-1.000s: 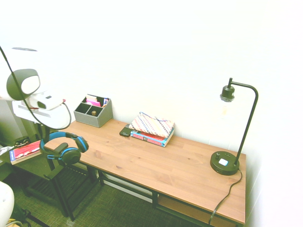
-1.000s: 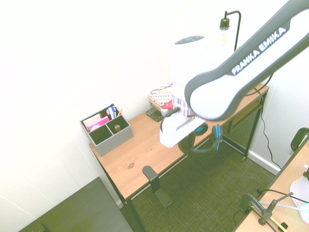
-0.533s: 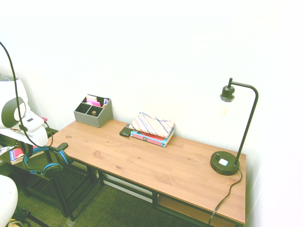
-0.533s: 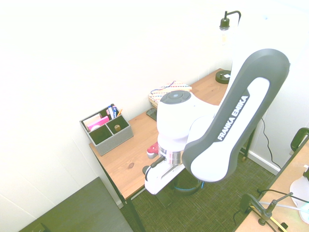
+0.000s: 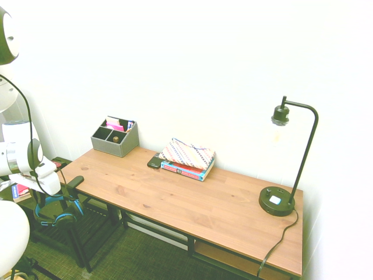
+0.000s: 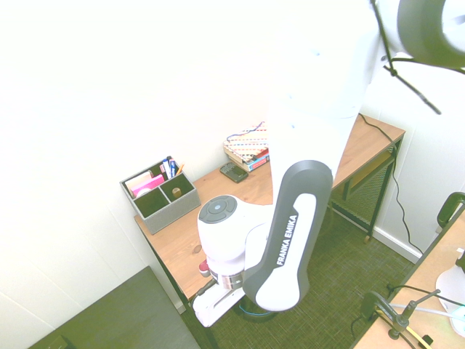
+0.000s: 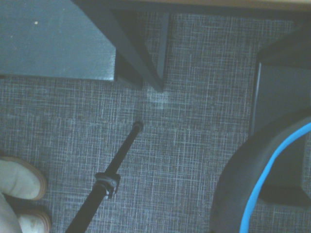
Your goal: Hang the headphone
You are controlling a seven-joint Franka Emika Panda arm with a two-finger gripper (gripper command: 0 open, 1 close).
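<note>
One grey organizer (image 5: 115,138) at the desk's (image 5: 192,201) back corner, holding pink cards and pens. I see the headphone (image 5: 56,210) hanging below the desk's end edge, under the gripper (image 5: 49,185); finger state indiscernible. Carpet (image 7: 184,121) beneath lies open.

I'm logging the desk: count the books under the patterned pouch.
2 visible: a blue book directly beneath the patterned pouch, and a red book under that. Others may be hidden.
</note>
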